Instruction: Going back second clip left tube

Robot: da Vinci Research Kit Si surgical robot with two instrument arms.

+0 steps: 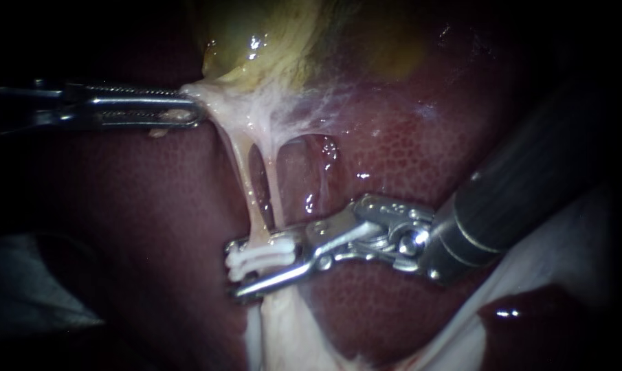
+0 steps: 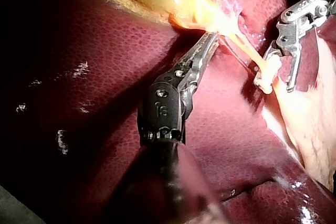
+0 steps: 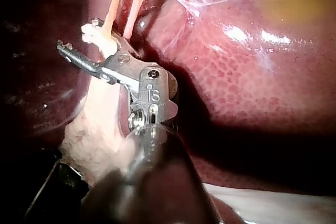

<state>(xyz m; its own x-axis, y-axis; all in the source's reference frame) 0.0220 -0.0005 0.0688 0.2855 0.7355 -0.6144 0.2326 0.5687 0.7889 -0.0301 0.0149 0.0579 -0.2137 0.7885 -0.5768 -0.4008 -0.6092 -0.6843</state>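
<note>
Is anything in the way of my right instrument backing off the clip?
Nothing visible. The right instrument has jaws open around the white clip, and behind it only bare liver shows; the left instrument holds tissue well away.

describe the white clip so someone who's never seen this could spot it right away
From the yellowish gallbladder at the top of the endoscope view, follow the left tube, one of two pale strands, down over the dark red liver. The clip sits across it, between the right instrument's open jaws. It is the only bright white piece among soft tissue and grey metal.
</note>
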